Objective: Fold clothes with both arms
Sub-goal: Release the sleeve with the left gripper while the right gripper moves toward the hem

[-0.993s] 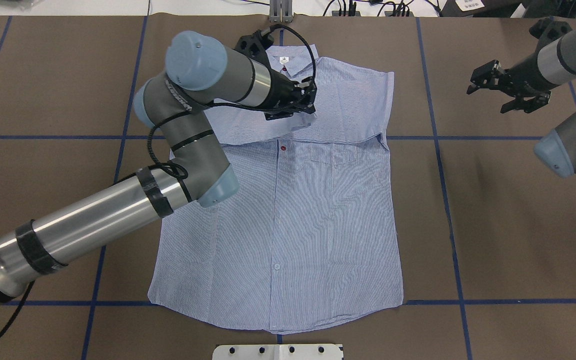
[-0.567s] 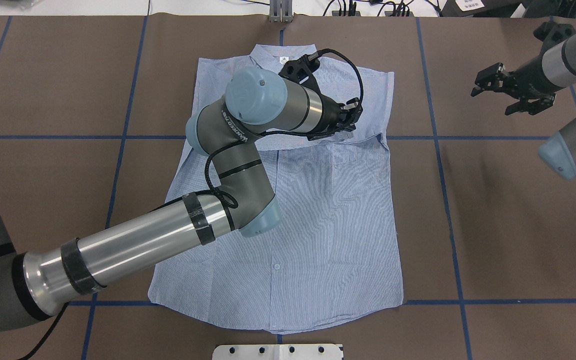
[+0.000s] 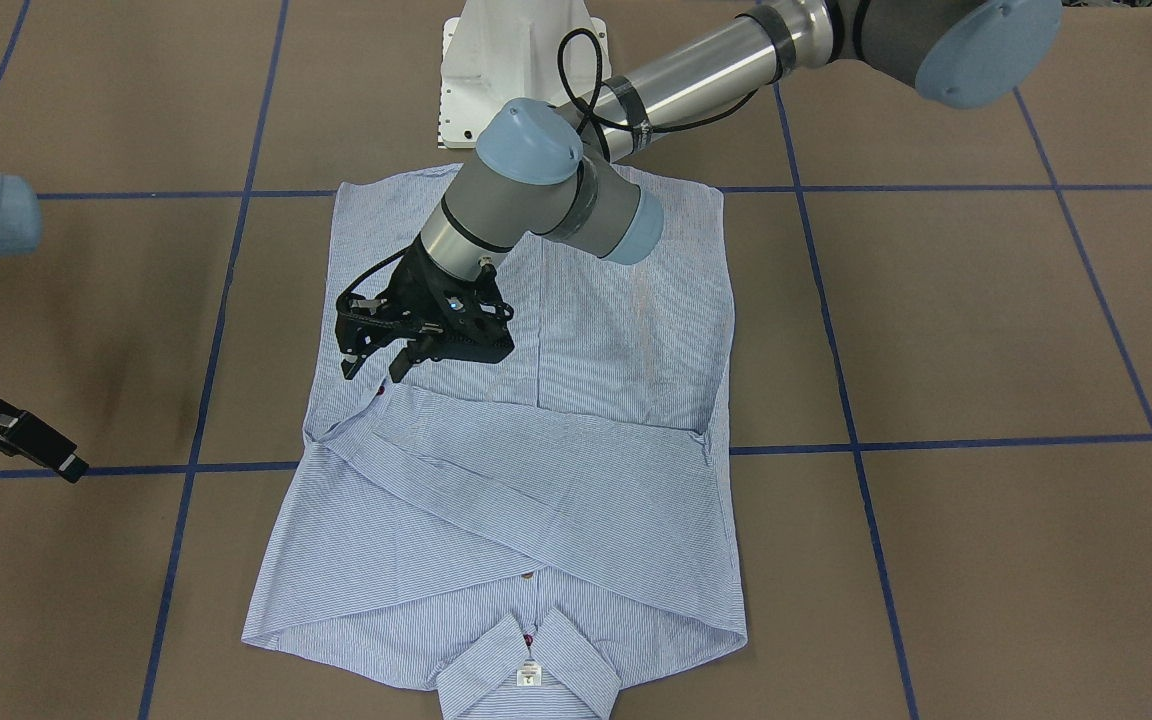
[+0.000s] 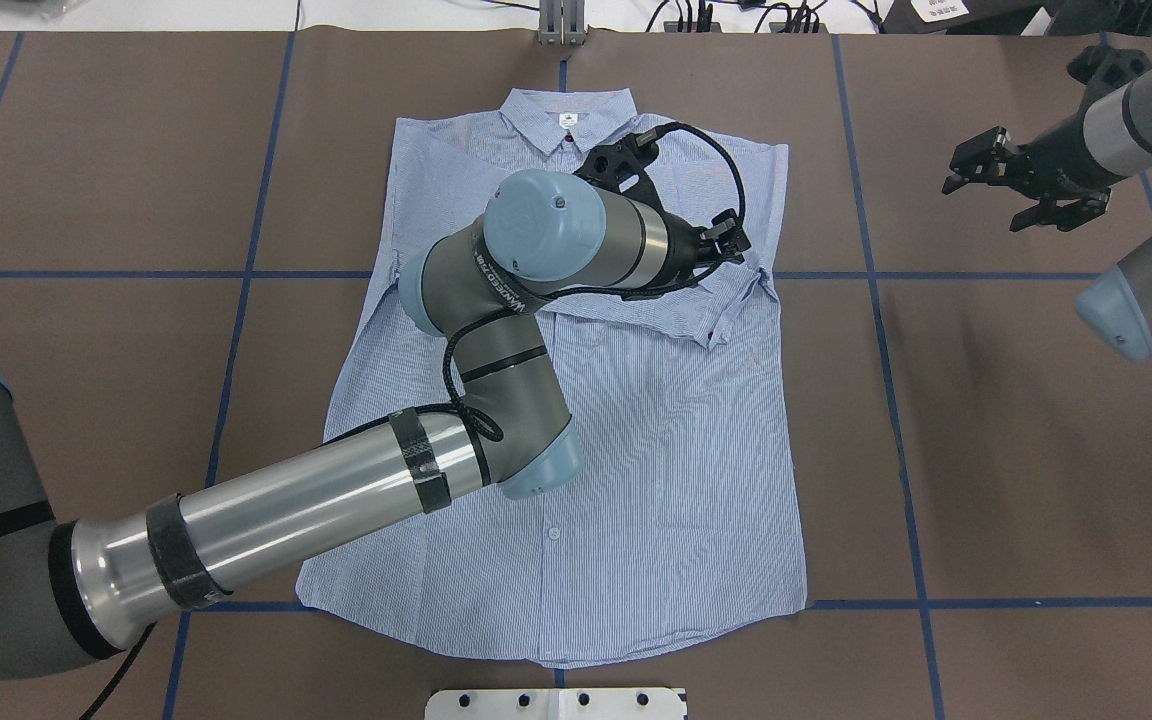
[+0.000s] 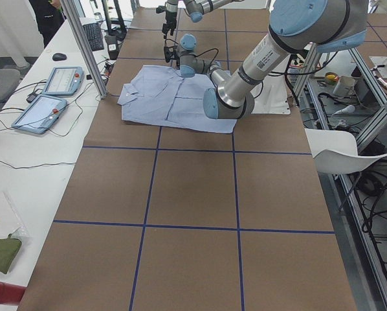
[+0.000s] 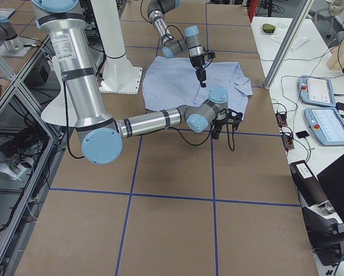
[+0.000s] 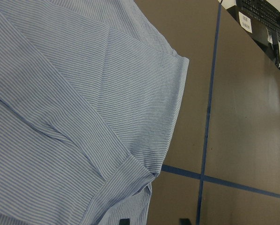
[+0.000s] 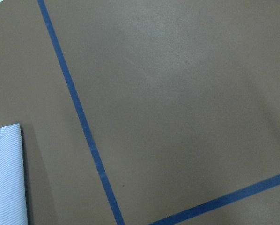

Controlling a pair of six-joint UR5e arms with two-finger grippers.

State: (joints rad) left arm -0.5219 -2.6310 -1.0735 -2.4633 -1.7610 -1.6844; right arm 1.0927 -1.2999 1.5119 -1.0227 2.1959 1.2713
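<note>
The left arm reaches in from the near left and crosses the shirt, which lies flat and front-up in the middle of the desk. The collar is at the far side and the hem on the near side. Both sleeves are folded across the chest; the top one runs rightward and its cuff lies at the shirt's right edge. The left claw hangs just over that cuff with its fingers spread and nothing between them. In the wrist view, its two dark fingertips stand apart above the cuff's edge. Well to the right, beyond a blue tape line, the right claw hovers over bare brown desk, also spread wide, empty and clear of the cloth.
</note>
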